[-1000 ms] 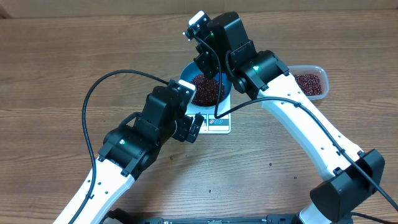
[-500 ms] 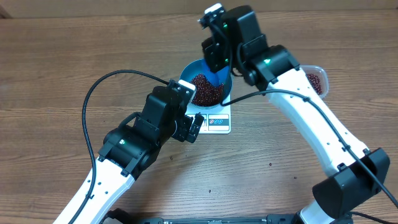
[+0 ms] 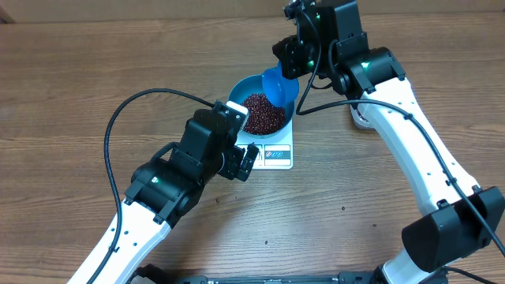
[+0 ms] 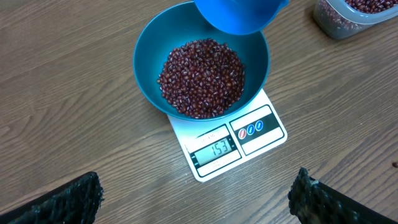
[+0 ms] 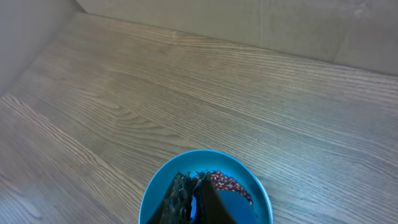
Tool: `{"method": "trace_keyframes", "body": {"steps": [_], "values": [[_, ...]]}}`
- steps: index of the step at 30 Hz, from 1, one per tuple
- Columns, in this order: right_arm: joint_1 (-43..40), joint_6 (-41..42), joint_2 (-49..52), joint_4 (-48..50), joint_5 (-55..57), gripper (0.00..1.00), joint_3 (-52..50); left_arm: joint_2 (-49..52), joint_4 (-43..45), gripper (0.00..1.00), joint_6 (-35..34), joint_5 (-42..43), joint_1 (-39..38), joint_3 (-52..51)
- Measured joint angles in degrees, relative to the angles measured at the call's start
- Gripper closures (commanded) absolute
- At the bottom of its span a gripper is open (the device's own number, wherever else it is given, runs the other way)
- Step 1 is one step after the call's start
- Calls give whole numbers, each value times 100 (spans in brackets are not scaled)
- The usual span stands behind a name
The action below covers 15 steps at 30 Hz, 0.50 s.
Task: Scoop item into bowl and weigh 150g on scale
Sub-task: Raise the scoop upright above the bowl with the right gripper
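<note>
Swings right and back with right claw pinched shut on the scoop, left claw wide and empty just short of the bowl of beans on the scale; carry level, display already slightly over.

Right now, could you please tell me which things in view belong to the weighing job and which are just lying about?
Job: round deep blue bowl, dark red-brown beans, flat white square scale, small blue plastic scoop, clear plastic bean tub.
Lying about: stray beans on wooden table.

Right arm pulled back
Right gripper with blue scoop — moved from over the bowl to its far-right rim.
</note>
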Motion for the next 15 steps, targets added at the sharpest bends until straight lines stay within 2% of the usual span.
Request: {"method": "trace_keyframes", "body": {"steps": [15], "values": [[-273,114,0,-4,-208,96,0,0,0,0,0,0,0,0]]}}
